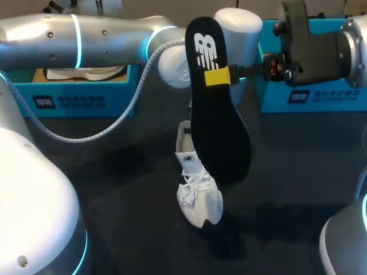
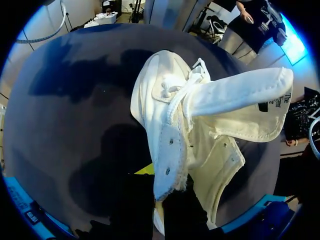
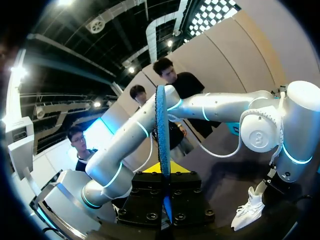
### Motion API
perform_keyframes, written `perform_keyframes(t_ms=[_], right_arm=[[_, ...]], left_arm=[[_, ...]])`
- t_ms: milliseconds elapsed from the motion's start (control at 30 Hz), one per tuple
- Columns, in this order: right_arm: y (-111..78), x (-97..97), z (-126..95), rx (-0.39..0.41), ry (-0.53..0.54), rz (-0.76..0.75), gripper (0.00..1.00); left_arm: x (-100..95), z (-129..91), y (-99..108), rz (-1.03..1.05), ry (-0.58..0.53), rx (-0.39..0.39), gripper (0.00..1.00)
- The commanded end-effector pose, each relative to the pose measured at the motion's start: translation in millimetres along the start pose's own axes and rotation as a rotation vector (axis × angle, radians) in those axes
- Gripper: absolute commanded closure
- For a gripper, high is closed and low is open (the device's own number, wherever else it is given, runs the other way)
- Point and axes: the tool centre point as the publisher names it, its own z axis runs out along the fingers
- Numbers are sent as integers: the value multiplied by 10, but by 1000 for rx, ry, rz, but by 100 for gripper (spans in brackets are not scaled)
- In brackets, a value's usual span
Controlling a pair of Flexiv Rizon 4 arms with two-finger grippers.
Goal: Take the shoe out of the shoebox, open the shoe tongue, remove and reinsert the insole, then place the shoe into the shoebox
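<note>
Our left gripper (image 2: 161,195) is clamped on the heel collar of the white shoe (image 2: 200,135), toe pointing down at the table. The tongue (image 2: 240,92) is folded out so the mouth gapes. Above the shoe, our right gripper (image 1: 218,76) pinches the black insole (image 1: 221,137) upright, heel end high. We judge it is lined up for reinsertion. A blue shoebox (image 1: 86,94) sits well behind the shoe.

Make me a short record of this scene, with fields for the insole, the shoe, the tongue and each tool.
insole: black, out of the shoe, held upright in the air
right tool: shut on the insole near its heel end
shoe: white, below the insole, toe toward the camera
tongue: pulled out, clear of the opening
left tool: shut on the shoe's collar
</note>
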Motion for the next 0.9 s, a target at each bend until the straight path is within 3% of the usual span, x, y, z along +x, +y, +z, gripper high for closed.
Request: perform_keyframes(t_ms=[33,67,100,167,200,533,900], right_arm=[[6,-4,33,1,-2,2,100],[6,-4,33,1,-2,2,100],[6,-4,33,1,-2,2,100],[6,-4,33,1,-2,2,100],[6,-4,33,1,-2,2,100],[6,-4,33,1,-2,2,100],[6,-4,33,1,-2,2,100]], left_arm=[[-35,23,2,5,30,3,100],[-35,24,2,6,29,5,100],[-34,23,1,7,28,7,92],[-34,1,0,10,19,13,25],[-23,-33,-20,19,7,23,0],[-71,-315,-85,32,-76,27,0],[-113,-733,-180,31,-238,47,0]])
